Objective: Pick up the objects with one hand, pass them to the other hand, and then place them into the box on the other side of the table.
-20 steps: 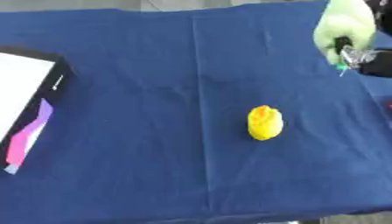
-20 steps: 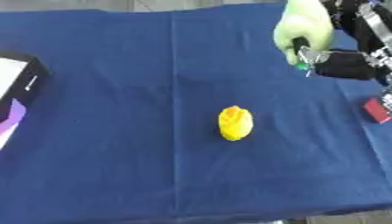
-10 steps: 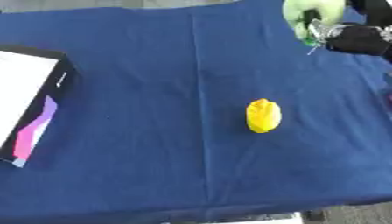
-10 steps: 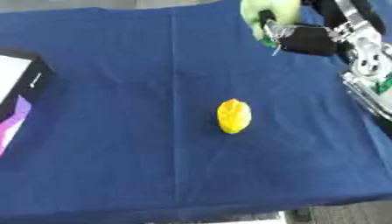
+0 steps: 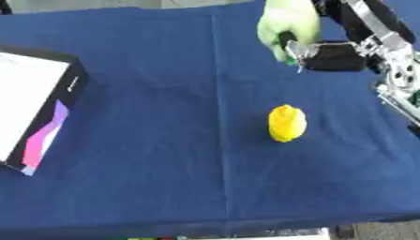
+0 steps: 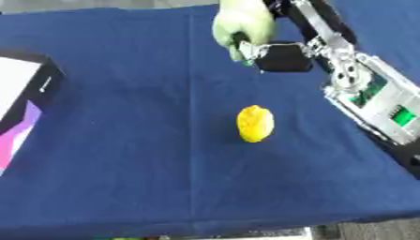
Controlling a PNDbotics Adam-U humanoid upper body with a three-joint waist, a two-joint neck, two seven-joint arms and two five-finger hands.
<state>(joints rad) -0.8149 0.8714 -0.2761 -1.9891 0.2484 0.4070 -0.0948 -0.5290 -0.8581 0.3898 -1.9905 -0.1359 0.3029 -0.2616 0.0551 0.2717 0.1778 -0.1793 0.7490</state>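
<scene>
**Right hand swings inward with pale green object**

Since a second ago, my right hand (image 6: 275, 55) has carried in from the table's far right edge toward the 12 o'clock middle, and I am now holding it above the blue cloth (image 5: 164, 154). Its fingers are curling round a pale green object (image 6: 239, 24), gripping it from the side. A yellow lemon-shaped object (image 5: 287, 123) is lying untouched on the cloth, at about 6 o'clock from the hand and well apart from it. The box (image 5: 37, 105), black-edged with a white top and a purple-pink side, is sitting at 9 o'clock.
</scene>
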